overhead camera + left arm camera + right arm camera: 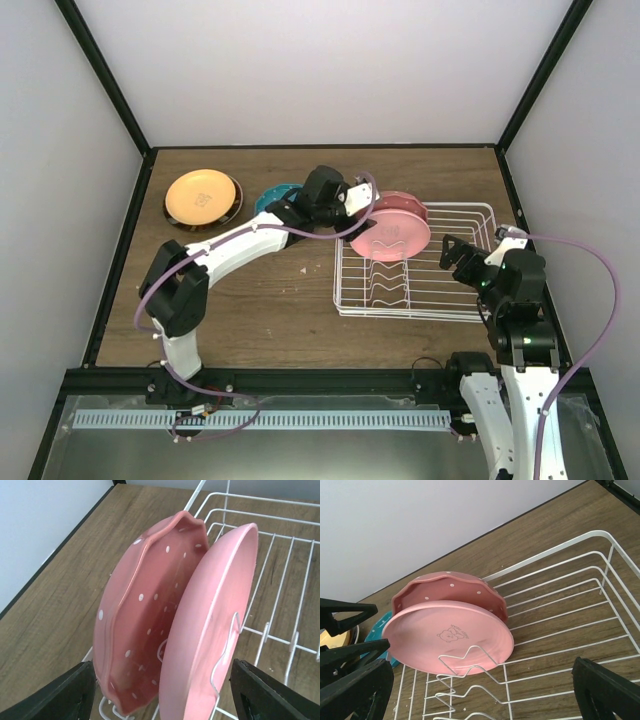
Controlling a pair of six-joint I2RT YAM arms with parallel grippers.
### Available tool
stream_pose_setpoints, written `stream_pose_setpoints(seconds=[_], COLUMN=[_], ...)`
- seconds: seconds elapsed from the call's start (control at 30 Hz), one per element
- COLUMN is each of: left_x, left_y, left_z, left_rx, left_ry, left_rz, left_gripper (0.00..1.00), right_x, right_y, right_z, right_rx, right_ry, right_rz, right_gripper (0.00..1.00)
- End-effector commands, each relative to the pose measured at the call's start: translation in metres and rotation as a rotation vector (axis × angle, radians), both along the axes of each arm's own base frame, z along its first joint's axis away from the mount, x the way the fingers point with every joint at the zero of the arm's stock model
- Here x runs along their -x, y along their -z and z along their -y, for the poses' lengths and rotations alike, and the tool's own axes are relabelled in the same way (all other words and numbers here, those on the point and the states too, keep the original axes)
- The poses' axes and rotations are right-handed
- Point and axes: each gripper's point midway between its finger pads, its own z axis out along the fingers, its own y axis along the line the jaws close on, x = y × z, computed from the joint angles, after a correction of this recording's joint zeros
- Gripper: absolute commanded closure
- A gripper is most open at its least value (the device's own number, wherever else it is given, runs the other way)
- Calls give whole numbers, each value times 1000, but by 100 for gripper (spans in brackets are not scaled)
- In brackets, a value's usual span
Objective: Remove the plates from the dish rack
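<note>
Orange plate (203,197): flat on a larger dark plate, far left corner, well apart from the rack.
Teal plate (272,197): on the desk just right of the orange one, partly hidden under the left arm.
Left arm (240,245): reaches from the near left across to the rack's far left end.
Left jaws: spread wide. One finger (65,695) is at the outer side of the dotted plate, the other (270,695) at the outer side of the plain plate, so both pink plates stand between them. Whether the fingers touch a plate I cannot tell.
Dotted plate (145,610): pink with white dots and a wavy rim, on edge in the rack, the farther of the two.
Plain plate (210,630): pink, on edge close against the dotted one, a wire divider on its near side.
Rack (410,317): white wire, on the right half of the desk. The pink plates stand at its far left end.
Right jaws: spread wide, hanging over the rack's right end, clear of the plates.
</note>
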Motion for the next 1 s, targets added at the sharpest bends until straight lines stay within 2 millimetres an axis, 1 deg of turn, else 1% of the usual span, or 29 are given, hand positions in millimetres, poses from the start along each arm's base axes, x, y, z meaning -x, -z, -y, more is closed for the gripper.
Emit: stream_pose_setpoints(seconds=[0.0, 0.1, 0.2, 0.33, 0.5, 0.6, 0.7, 0.8, 0.83, 0.97], left_x=[-7, -8, -10, -12, -12, -8, -7, -9, -9, -12], left_y=[5, 10, 13, 12, 11, 7, 0, -13, -19, -50], left_z=[10, 13, 16, 20, 22, 22, 21, 18, 18, 14], left_rx=[-23, -29, -30, -23, -20, -17, -8, -2, 2, 19], left_ry=[13, 16, 8, -3, -16, -20, -38, -73, -83, -142], left_rz=[76, 82, 91, 108, 117, 127, 153, 181, 193, 267], left_gripper=[27, 32, 44, 61, 74, 82, 88, 94, 96, 96], right_x=[5, 4, 4, 2, 0, -1, -2, -4, -4, -6], right_y=[-22, -24, -25, -26, -25, -22, -21, -18, -18, -17], right_z=[2, 3, 4, 6, 6, 7, 6, 7, 7, 7], right_rx=[17, 21, 26, 28, 30, 29, 26, 25, 26, 20], right_ry=[10, 15, 20, 28, 32, 35, 34, 36, 36, 42], right_rz=[53, 57, 59, 62, 58, 56, 55, 54, 54, 58], right_gripper=[0, 0, 0, 0, 0, 0, 0, 0, 0, 0])
